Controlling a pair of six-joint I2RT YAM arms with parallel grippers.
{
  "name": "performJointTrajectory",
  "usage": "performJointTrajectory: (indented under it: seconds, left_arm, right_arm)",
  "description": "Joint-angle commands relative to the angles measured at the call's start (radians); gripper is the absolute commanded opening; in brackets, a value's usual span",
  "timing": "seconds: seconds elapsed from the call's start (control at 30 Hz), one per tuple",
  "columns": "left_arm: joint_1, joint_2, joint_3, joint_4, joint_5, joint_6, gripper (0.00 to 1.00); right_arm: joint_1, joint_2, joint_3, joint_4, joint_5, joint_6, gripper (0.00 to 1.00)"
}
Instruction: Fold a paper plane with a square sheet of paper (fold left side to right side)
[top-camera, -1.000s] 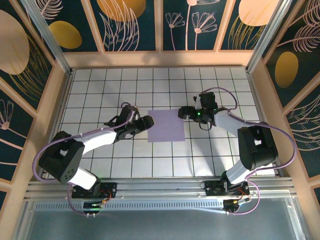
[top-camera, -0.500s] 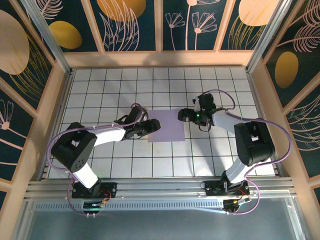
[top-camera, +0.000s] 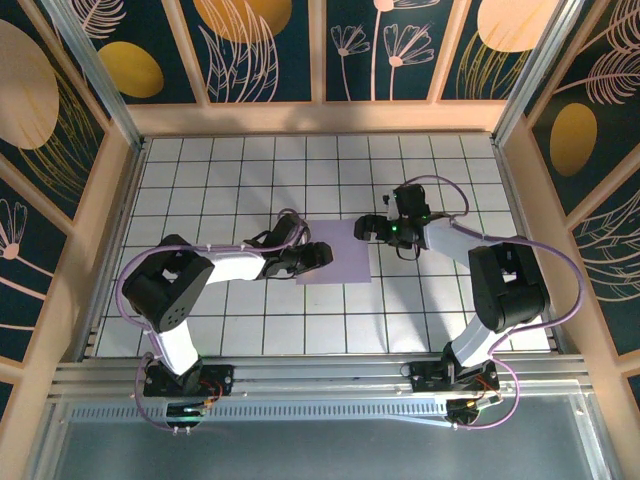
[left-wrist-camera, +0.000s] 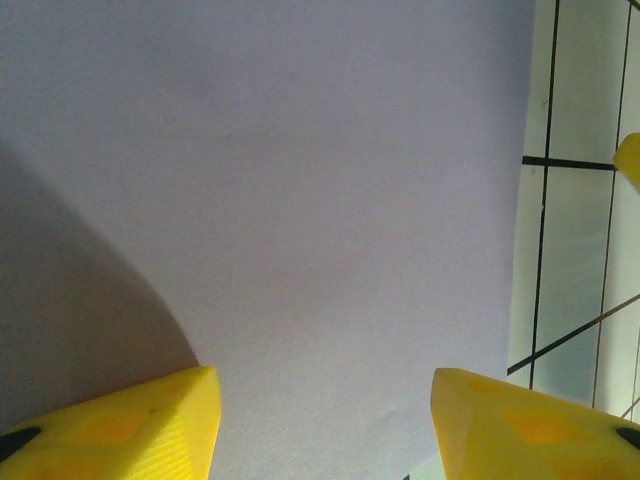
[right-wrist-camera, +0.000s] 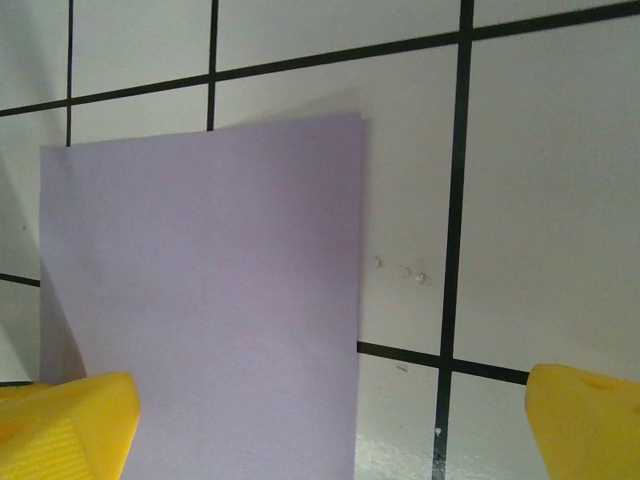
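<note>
The thin lavender square paper sheet (top-camera: 345, 255) is lying flat beneath and ahead of the spread left claw (top-camera: 322, 256); the right claw (top-camera: 362, 228) is gaping wide alongside.

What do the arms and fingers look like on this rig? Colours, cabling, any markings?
Left arm and right arm: white shells, black joints, lilac cables looping along each. A green light glows near the right wrist. The fingers are yellow wedges.
</note>
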Motion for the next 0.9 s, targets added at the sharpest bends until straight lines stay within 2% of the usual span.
performJointTrajectory:
  seconds: [0.0,0.2,0.53,0.87]
  left_arm:
    - [-0.009,0.020,0.004,-0.028,0.025,-0.006,0.57]
    - [-0.016,0.006,-0.030,-0.064,0.058,0.008,0.50]
    - [-0.022,-0.045,-0.089,-0.078,0.032,-0.003,0.48]
    - [-0.023,-0.047,-0.092,-0.078,0.022,-0.005,0.47]
  right_arm:
    - [0.022,0.034,0.058,-0.052,0.022,-0.045,0.99]
    - [0.069,0.122,0.172,-0.131,0.072,-0.101,0.99]
    - [0.122,0.288,0.346,-0.166,0.095,-0.138,0.99]
    - [0.150,0.363,0.403,-0.188,0.126,-0.151,0.99]
